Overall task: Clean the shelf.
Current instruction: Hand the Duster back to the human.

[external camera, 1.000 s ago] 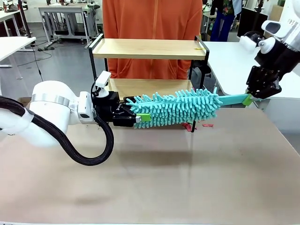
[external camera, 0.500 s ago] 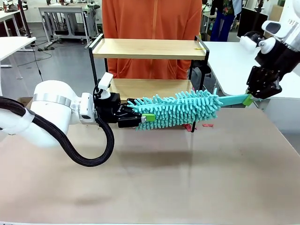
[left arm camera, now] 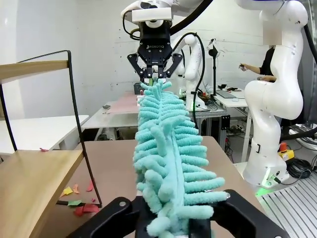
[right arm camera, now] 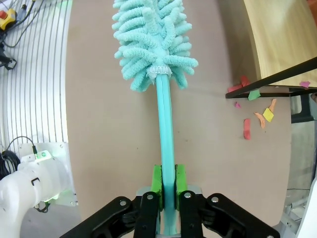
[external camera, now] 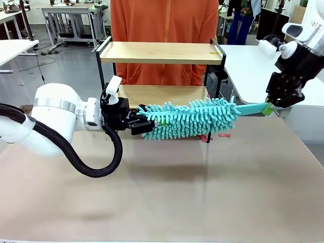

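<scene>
I see the shelf (external camera: pixel 161 52) standing at the far middle of the table (external camera: pixel 167 192), in front of a person in orange (external camera: pixel 164 20). Just in front of the shelf's lower board my teal duster (external camera: pixel 190 119) hangs level above the table. My left gripper (external camera: pixel 147 123) is clamped on its fluffy tip, my right gripper (external camera: pixel 268 107) closed on its handle, and paper scraps (right arm camera: pixel 257 111) lie by the shelf's foot.

Front view faces across table (external camera: pixel 167 202), wrist views close along duster (left arm camera: pixel 166 148) from opposite ends
</scene>
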{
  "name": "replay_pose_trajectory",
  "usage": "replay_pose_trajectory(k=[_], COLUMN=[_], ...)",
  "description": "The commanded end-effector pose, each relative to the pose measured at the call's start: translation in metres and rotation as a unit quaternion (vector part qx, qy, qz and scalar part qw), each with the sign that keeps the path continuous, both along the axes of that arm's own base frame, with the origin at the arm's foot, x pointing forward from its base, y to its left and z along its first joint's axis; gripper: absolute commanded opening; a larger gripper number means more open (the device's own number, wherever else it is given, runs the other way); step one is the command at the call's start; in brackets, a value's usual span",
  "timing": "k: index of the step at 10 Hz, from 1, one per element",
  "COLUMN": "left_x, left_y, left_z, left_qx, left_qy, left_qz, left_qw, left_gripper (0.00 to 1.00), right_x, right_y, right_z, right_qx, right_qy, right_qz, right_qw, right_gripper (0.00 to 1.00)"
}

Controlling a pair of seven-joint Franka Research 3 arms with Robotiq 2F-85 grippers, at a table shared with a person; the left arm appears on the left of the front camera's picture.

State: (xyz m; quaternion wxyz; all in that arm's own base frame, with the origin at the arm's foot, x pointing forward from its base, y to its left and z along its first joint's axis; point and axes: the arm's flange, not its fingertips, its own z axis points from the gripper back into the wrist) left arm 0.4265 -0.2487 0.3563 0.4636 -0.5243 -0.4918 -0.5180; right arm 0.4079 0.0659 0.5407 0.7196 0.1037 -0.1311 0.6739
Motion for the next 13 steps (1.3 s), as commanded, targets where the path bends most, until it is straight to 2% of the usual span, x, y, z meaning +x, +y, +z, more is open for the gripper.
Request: replay_pose_trajectory(k=[1, 2, 3, 4, 5, 6, 8, 9, 10, 11, 13], left_x=[0.000, 0.002, 0.000, 0.000, 0.000, 0.000, 0.000, 0.000, 0.000, 0.000, 0.000], left_y=[-0.003, -0.004, 0.001, 0.001, 0.001, 0.001, 0.001, 0.001, 0.001, 0.001, 0.001], left_z=[0.002, 0.001, 0.000, 0.000, 0.000, 0.000, 0.000, 0.000, 0.000, 0.000, 0.000], left_qx=[-0.004, 0.007, 0.000, 0.000, 0.000, 0.000, 0.000, 0.000, 0.000, 0.000, 0.000], left_qy=[-0.001, 0.041, 0.001, 0.001, 0.001, 0.001, 0.001, 0.001, 0.001, 0.001, 0.001], left_qz=[-0.002, -0.022, 0.001, 0.001, 0.001, 0.001, 0.001, 0.001, 0.001, 0.001, 0.001], left_qw=[1.000, 0.999, 1.000, 1.000, 1.000, 1.000, 1.000, 1.000, 1.000, 1.000, 1.000], left_gripper=[0.00, 0.00, 0.00, 0.00, 0.00, 0.00, 0.00, 0.00, 0.00, 0.00, 0.00], right_x=[0.000, 0.000, 0.000, 0.000, -0.002, -0.006, -0.018, -0.026, -0.036, -0.049, -0.068], right_y=[0.005, 0.005, 0.005, 0.001, -0.002, -0.007, -0.026, -0.043, -0.064, -0.091, -0.135], right_z=[0.004, 0.004, 0.004, 0.000, 0.005, 0.013, 0.032, 0.042, 0.050, 0.057, 0.059], right_qx=[0.006, 0.006, 0.006, 0.000, 0.010, 0.040, 0.131, 0.176, 0.229, 0.290, 0.365], right_qy=[-0.005, -0.005, -0.005, 0.000, 0.011, 0.012, 0.012, 0.001, -0.012, -0.026, -0.049], right_qz=[-0.005, -0.005, -0.005, 0.001, -0.007, -0.010, -0.012, -0.030, -0.047, -0.069, -0.109], right_qw=[1.000, 1.000, 1.000, 1.000, 1.000, 0.999, 0.991, 0.984, 0.972, 0.954, 0.923], right_gripper=[0.13, 0.13, 0.13, 0.71, 0.71, 1.00, 1.00, 0.94, 1.00, 1.00, 1.00])
